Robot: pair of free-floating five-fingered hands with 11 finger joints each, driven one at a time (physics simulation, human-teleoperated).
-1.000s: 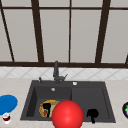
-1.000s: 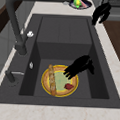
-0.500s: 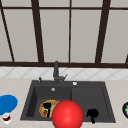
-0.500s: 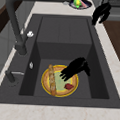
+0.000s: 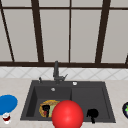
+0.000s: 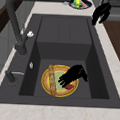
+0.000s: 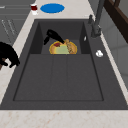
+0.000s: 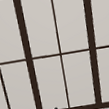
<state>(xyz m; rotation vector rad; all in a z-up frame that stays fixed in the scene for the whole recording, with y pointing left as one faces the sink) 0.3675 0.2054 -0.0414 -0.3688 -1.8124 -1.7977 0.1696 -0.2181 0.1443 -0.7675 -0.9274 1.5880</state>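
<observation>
The yellow plate (image 6: 59,80) lies flat on the floor of the left basin of the dark sink (image 6: 64,28), carrying a long bread stick (image 6: 52,80) along its faucet side and a small red piece (image 6: 69,86) near its front rim. The left hand (image 6: 72,74) hangs low over the plate, its fingers reaching down toward the red piece, but I cannot tell whether they are curled round anything or only resting there. To my eye a clean lift calls for fingers settling squarely on the piece, not on the rim, and a straight rise clear of the basin wall. The right hand (image 6: 101,12) hovers idle over the sink's front edge by the drainer half, fingers drooping loosely, holding nothing. Out on the worktop (image 5: 15,85) sit a blue plate (image 5: 7,103), a red cup (image 5: 6,117) and a dark dish (image 6: 80,3) of food; the faucet (image 5: 56,72) stands behind.
</observation>
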